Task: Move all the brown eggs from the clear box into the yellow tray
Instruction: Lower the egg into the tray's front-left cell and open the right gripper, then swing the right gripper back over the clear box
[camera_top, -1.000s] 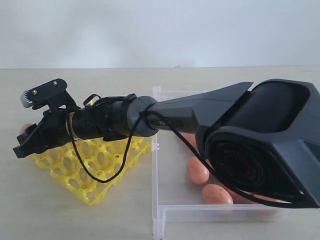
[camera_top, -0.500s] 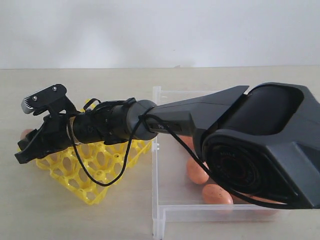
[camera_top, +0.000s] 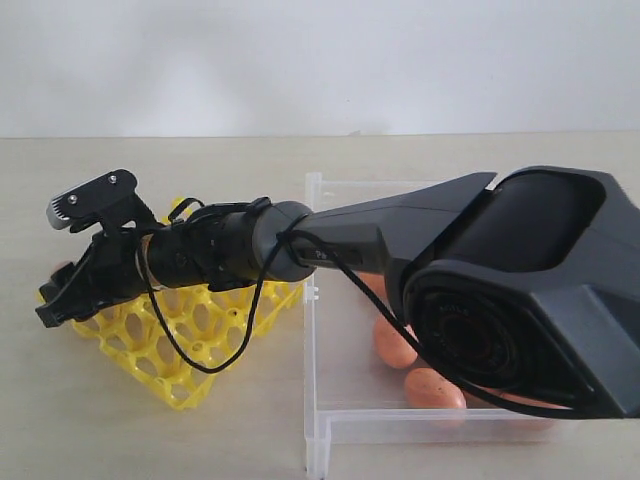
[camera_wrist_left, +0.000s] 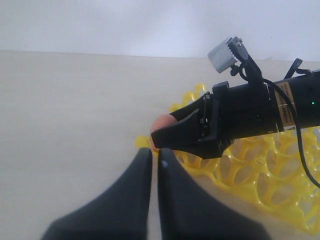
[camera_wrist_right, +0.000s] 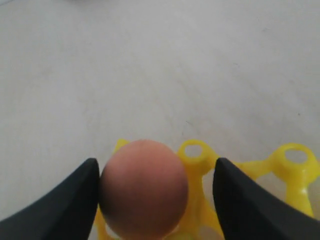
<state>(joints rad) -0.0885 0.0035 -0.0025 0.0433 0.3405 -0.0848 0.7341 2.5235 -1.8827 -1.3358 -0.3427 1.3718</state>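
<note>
So the right gripper (camera_wrist_right: 156, 172) has reached all the way across to the left corner of the yellow tray (camera_top: 178, 392), and its jaws are spread with one brown egg (camera_wrist_right: 143, 187) between them. In the right wrist view one finger touches the egg's side while the other stands clear of it, so I'd call that open rather than a real grip. The egg looks like it's sitting in the corner cup, more or less upright, though I can't see its bottom to be sure it's fully seated. For the next move the egg lies dead ahead between the fingers, so I'd guess the gripper has to back straight out or lift, not swing sideways, or that touching finger could roll it out. The left gripper (camera_wrist_left: 154, 154) is well back from that same corner, fingers pretty much together with only a sliver between them and nothing in them. The clear box (camera_top: 380, 420) is off to the right with at least two more eggs (camera_top: 395, 342) showing in it. The right arm's bulk hangs over it, so that arm seems the nearer one for the next pick.
</note>
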